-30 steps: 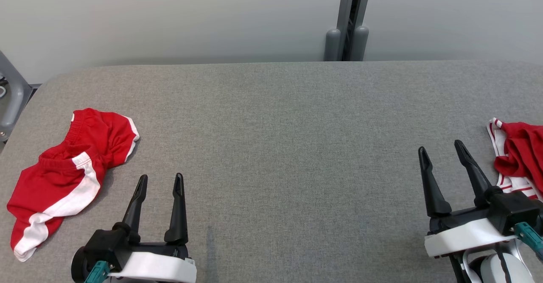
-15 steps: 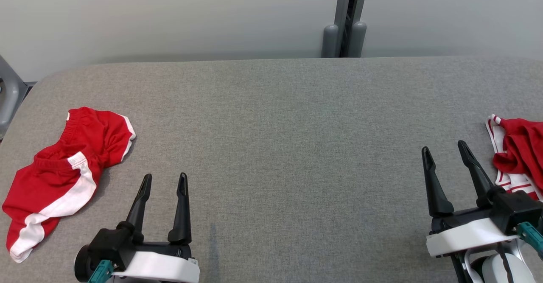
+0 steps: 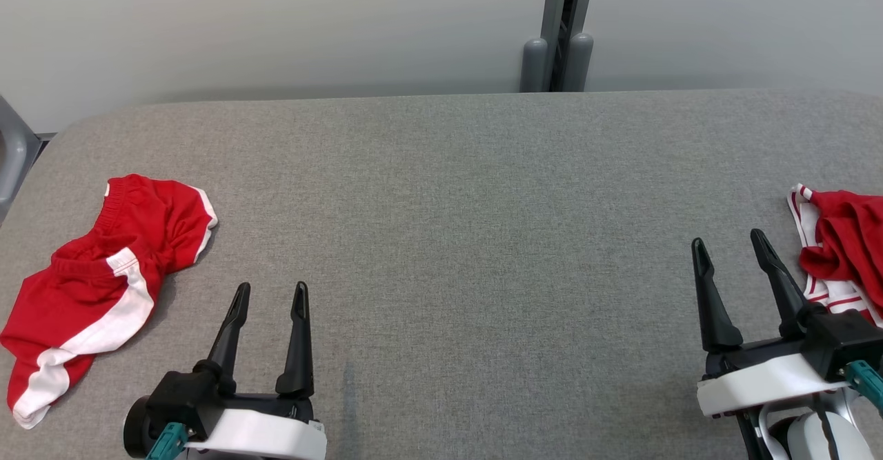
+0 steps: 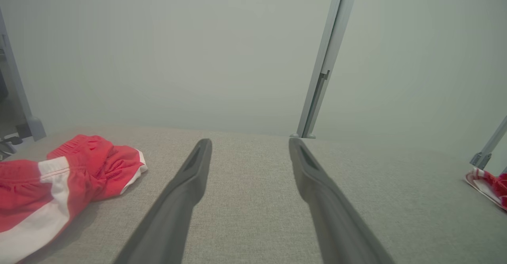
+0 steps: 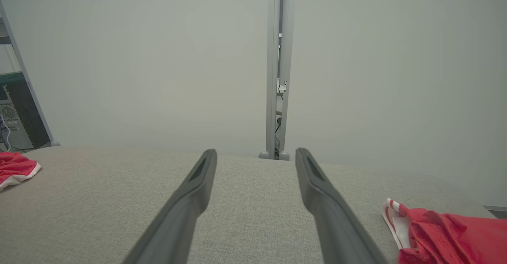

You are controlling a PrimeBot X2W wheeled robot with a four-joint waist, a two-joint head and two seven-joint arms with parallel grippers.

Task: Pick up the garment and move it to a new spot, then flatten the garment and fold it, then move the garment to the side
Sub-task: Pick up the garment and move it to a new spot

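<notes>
Head view, left claw [image 3: 271, 287] and right claw [image 3: 728, 239] wide, empty, red garment [image 3: 103, 274] left on table [image 3: 441, 239], second garment [image 3: 845, 239], perhaps striped, right.

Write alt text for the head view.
Left gripper and right gripper, both open and empty, point across a grey table. Red shorts lie crumpled at its left edge, a red garment at its right.
</notes>
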